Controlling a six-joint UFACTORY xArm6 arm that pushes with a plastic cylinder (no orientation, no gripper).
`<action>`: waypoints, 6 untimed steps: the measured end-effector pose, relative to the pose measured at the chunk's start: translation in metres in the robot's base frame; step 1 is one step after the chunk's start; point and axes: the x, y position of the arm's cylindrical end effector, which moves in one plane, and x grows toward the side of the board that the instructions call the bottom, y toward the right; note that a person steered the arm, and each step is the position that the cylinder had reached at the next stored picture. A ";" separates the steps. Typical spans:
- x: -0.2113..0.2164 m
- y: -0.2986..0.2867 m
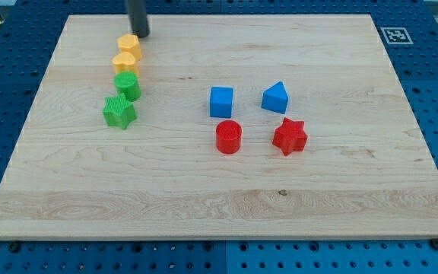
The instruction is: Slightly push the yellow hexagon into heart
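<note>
My tip [141, 35] is near the view's top left, just above and to the right of the upper yellow block [129, 44], which looks like the hexagon. I cannot tell whether they touch. Directly below the hexagon is a second yellow block [126, 62], apparently the heart. The two yellow blocks touch or nearly touch. Both lie at the top of a column of blocks on the wooden board [341, 190].
A green cylinder [128, 85] sits right under the heart, with a green star [119, 112] below it. Mid-board are a blue cube [221, 100], a blue wedge-like block [275, 97], a red cylinder [228, 137] and a red star [290, 137].
</note>
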 end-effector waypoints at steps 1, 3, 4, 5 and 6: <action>0.027 -0.017; 0.037 -0.069; 0.048 -0.099; 0.048 -0.085; 0.048 -0.061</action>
